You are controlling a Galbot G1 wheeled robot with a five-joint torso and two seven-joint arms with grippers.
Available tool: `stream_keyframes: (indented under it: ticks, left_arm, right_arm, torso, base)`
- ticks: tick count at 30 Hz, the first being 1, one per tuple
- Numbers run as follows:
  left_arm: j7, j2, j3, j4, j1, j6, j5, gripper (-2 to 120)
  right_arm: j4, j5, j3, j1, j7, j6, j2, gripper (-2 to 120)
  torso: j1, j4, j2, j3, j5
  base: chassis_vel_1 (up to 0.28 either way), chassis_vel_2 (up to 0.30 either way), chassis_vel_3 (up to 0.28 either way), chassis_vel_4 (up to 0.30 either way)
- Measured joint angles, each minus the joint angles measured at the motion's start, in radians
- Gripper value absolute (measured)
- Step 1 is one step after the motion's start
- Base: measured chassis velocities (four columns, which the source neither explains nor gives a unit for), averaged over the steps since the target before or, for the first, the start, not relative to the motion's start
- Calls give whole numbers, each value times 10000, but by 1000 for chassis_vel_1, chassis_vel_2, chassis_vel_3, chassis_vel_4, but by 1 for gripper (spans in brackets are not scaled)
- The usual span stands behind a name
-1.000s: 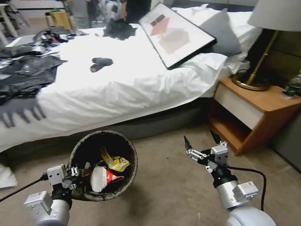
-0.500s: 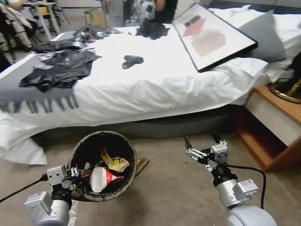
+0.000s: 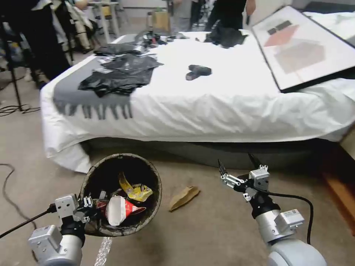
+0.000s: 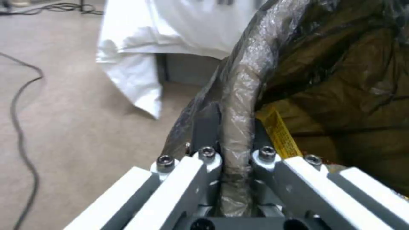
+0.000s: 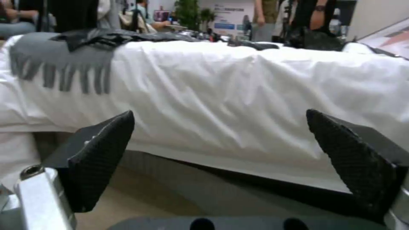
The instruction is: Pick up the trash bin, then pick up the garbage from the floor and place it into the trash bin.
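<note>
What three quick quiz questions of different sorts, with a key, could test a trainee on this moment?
1. True or false: the left gripper is shut on the rim of the trash bin.
2. What lies on the carpet between the bin and the right gripper? A) brown paper bag B) glass bottle C) shoe
3. Fill in: the right gripper's fingers are ___ and hold nothing.

Key: 1 true; 2 A, the brown paper bag; 3 open.
</note>
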Motion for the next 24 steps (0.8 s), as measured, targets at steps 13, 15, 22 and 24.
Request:
stream_keyframes:
  ticks: [13, 15, 22, 24]
  left_arm:
    - [5, 17, 1, 0, -34, -191, 102, 3]
    - [12, 20, 4, 0, -43, -194, 102, 3]
    - [12, 15, 2, 1, -65, -215, 103, 3]
    - [12, 9, 1, 1, -65, -215, 103, 3]
  right_arm:
    - [-211, 425, -89, 81, 390, -445, -171, 100]
    - [-399, 443, -159, 149, 650, -556, -238, 100]
    - [-665, 1083, -689, 539, 1675, -1221, -518, 100]
    - [-748, 1386, -1024, 743, 2051, -1450, -638, 100]
  torso:
    - [0, -1, 0, 0, 0]
    - [0, -3, 0, 0, 0]
    - [0, -2, 0, 0, 0]
    - [0, -1, 0, 0, -1]
  base:
    - [66, 58, 50, 73]
    - [0, 0, 0, 0]
    - [0, 0, 0, 0]
    - [0, 0, 0, 0]
